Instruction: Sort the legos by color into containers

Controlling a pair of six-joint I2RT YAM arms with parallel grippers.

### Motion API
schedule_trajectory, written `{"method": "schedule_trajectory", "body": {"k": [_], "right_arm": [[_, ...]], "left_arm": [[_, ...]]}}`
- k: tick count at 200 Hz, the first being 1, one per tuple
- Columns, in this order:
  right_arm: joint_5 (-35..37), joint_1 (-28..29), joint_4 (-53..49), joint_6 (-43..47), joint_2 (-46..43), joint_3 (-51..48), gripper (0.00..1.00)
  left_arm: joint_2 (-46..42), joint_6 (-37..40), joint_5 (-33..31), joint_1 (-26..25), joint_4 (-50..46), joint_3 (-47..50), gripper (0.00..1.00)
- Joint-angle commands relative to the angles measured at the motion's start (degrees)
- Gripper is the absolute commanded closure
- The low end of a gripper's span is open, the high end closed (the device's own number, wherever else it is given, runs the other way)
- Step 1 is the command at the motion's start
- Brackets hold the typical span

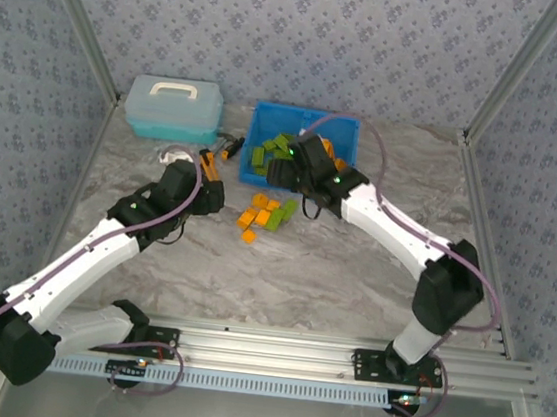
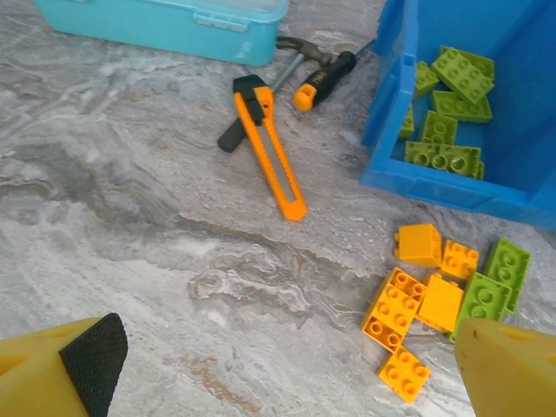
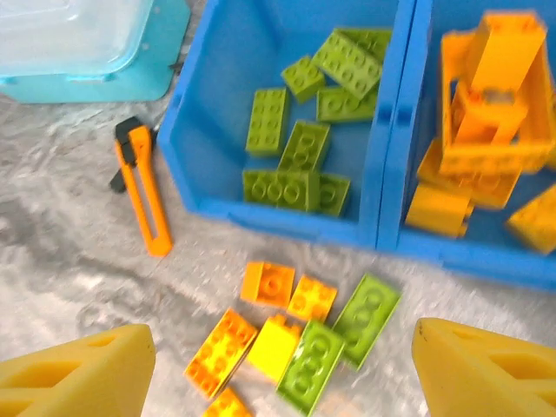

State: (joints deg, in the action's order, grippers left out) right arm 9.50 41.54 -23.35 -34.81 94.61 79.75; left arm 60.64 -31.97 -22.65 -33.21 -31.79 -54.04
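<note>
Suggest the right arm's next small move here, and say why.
Probably lower the open, empty right gripper onto the nearer green brick lying loose on the table. The gripper is still well above the brick's height, and the bin's left compartment, holding the greens, sits just beyond.

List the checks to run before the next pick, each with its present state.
1. Right gripper fingers apart, nothing held: ok.
2. Left gripper fingers apart, nothing held: ok.
3. Left compartment holds green bricks alone: ok.
4. Right compartment holds orange bricks alone: ok where visible.
5. Loose bricks spaced for a clean grasp: not ok, they touch.
6. Utility knife apart from the pile: ok.
</note>
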Motion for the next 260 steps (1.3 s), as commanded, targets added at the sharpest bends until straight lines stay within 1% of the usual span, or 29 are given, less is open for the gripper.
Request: {"method": "schedule_trajectory", "body": {"k": [1,15,30,55,76,92,139,167,171,182,194,199,226,236,260], "right_arm": [[-6.6,-0.5,8.6,-7.2,0.7,-9.4,0.2],[-9.2,-0.8,9.0,-7.4,2.4,-10.8,0.2],[-9.4,-0.5,8.7,-7.4,5.3,-10.4,0.2],[-9.7,-0.1,9.6,-7.3,10.2,-8.9,0.18],[-10.7,0.1,11.0,-7.5,14.0,-7.8,0.19],[-10.6,0.1,11.0,-7.8,16.1,-6.5,0.24],[-11.4,0.8,11.8,-9.8,19.7,-5.4,0.45],[-11.6,1.1,11.8,-10.6,21.4,-5.2,0.54],[-11.8,1.0,11.7,-10.6,21.5,-5.3,0.56],[-12.5,1.0,11.8,-10.9,21.8,-5.2,0.65],[-12.7,1.2,11.8,-10.9,21.8,-5.3,0.69],[-12.8,1.2,11.9,-10.9,21.6,-5.4,0.71],[-13.0,1.3,11.6,-10.4,19.7,-5.5,0.75],[-13.2,1.3,11.4,-10.0,18.4,-5.4,0.79],[-12.1,1.7,9.5,-8.5,15.0,-4.8,0.8]], "left_arm": [[0.1,2.8,7.6,1.2,2.5,0.7,0.01],[-0.2,3.8,11.6,1.4,3.0,1.7,0.01],[-0.8,3.8,13.3,1.4,2.4,2.4,0.01],[-1.2,3.8,12.1,1.5,0.4,2.4,0.01],[-1.0,3.7,11.4,1.6,0.0,2.0,0.01],[-0.6,3.7,11.2,1.6,0.0,1.7,0.01],[0.6,3.5,10.1,1.8,-0.1,1.5,0.01],[0.6,3.4,9.7,1.9,-0.1,1.5,0.01],[0.6,3.4,9.7,2.0,-0.2,1.5,0.01],[0.5,3.4,9.4,2.1,-0.3,1.5,0.01],[0.5,3.4,9.2,2.0,-0.5,1.5,0.01],[0.4,3.4,9.0,2.0,-0.6,1.5,0.01],[0.2,3.2,8.9,2.1,-0.7,1.7,0.01],[0.1,3.1,8.8,2.1,-0.7,1.7,0.01],[0.1,2.8,8.6,2.1,-0.7,1.7,0.01]]}}
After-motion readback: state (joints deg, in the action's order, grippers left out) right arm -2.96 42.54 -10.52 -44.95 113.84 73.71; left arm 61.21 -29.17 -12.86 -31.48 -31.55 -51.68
